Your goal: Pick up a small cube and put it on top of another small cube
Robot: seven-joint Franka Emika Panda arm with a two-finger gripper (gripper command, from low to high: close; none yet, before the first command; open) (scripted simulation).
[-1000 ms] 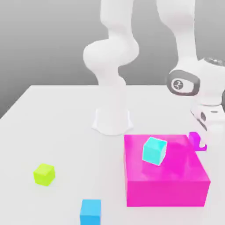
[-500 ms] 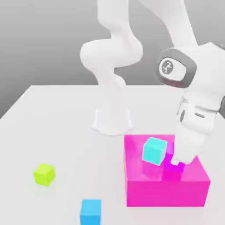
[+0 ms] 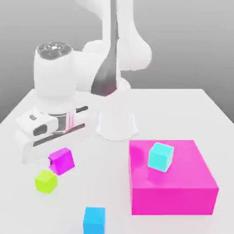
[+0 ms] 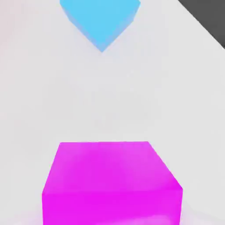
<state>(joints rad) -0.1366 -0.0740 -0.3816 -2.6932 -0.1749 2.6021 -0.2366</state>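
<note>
End effector [image 3: 52, 161]: at the exterior view's left, clamped on the magenta cube [image 3: 61, 161].
Magenta cube: held above the table [image 3: 192, 109], just above and beside the lime cube [image 3: 45, 181].
Blue cube [image 3: 94, 220]: near front edge.
Cyan cube [image 3: 161, 156]: atop pink block [image 3: 171, 187].

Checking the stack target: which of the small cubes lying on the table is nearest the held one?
The lime cube, just below the magenta cube in the claw; the blue cube lies farther off.
</note>
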